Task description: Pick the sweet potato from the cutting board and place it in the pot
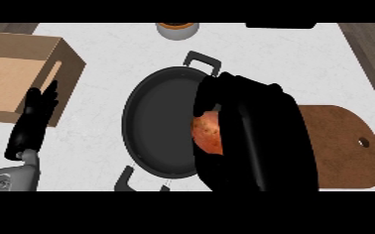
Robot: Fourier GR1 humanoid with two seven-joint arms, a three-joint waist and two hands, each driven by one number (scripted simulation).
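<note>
Hands come first as we look down at the counter (110, 44): our right hand (253, 129) fills the near right part of the view, its black fingers curled round the sweet potato (208, 132), whose orange-brown skin shows only on the hand's left side. We hold the sweet potato above the right half of the pot (157, 124), inside the line of its rim, and we cannot tell whether it touches the pot's dark floor. Our left hand (33, 121) rests near the counter's left edge, fingers straight and pointing away from us, holding nothing, with its grey forearm coming in at the near left corner. The pot is a black, wide, shallow one sitting about the middle of the counter, with one loop handle at its near rim and another at its far rim, tilted toward the right. To the right of our right hand, against the counter's right edge, lies the brown wooden cutting board (341, 144), with a small hole near its right end; the hand hides its left part. Along the left edge, just beyond our left hand, stands an open cardboard box (29, 69). Farthest off, at the far edge, we see a small round container (177, 29) with an orange-brown top, cut off by the view.
</note>
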